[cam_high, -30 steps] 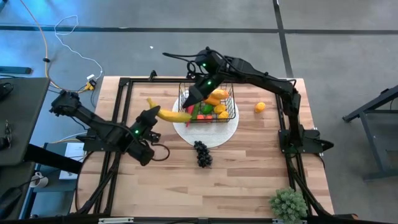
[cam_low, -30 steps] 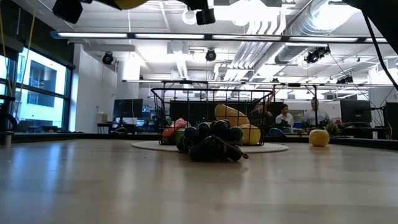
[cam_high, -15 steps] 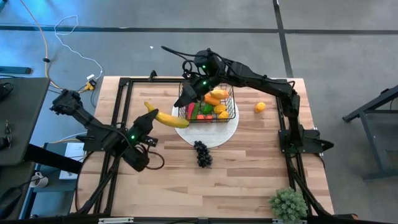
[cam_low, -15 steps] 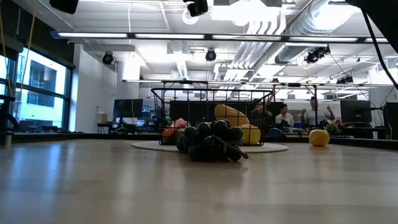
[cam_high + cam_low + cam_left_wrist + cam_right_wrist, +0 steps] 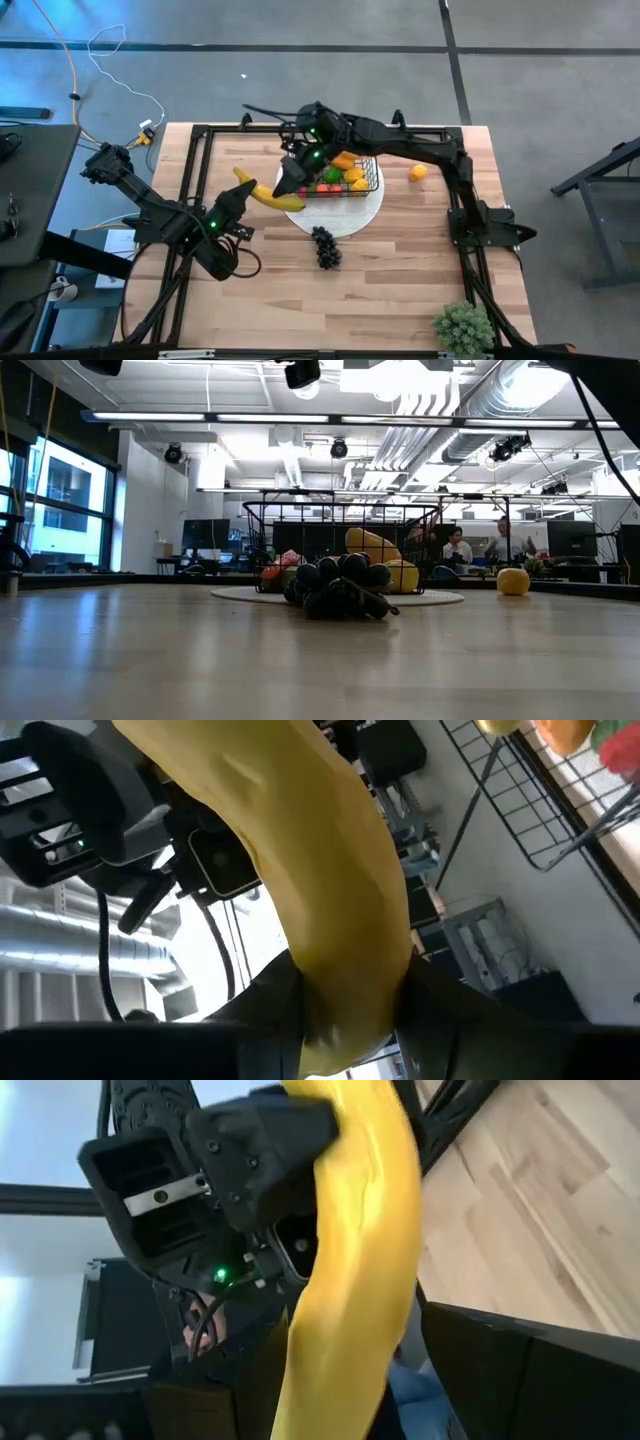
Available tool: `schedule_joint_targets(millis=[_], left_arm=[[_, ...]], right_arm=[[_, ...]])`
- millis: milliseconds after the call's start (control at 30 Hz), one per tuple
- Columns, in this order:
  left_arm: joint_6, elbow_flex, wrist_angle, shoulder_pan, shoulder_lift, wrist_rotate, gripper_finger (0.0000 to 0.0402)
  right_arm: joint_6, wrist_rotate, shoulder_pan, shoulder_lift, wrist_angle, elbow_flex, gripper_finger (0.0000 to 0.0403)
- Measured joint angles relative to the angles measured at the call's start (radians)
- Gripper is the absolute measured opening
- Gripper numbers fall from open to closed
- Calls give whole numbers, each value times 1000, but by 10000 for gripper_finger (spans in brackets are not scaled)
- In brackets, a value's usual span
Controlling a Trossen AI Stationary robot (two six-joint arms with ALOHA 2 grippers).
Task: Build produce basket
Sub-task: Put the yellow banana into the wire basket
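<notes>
The left gripper [image 5: 243, 192] clenches one end of the curved yellow banana [image 5: 262, 190]. The right gripper [image 5: 288, 180] is at the banana's middle; its grip cannot be told. Just beyond it, the black wire-mesh basket [image 5: 372, 182] is partly hidden by the arm.

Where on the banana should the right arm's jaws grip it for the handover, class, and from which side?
Probably the free end nearest the basket: the left gripper already clamps the banana near its other end. Come from the basket side, jaws across its narrow width.
</notes>
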Motion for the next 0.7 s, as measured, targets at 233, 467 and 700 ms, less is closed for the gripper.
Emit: schedule_joint_targets(millis=[233, 467, 700], left_arm=[[13, 0, 0, 0, 0, -1, 104], [15, 0, -1, 0, 0, 6, 106], [16, -1, -3, 0, 1, 11, 108]], right_arm=[[55, -61, 5, 30, 64, 0, 212], [89, -101, 11, 56, 86, 0, 208], [111, -129, 19, 70, 94, 0, 154]])
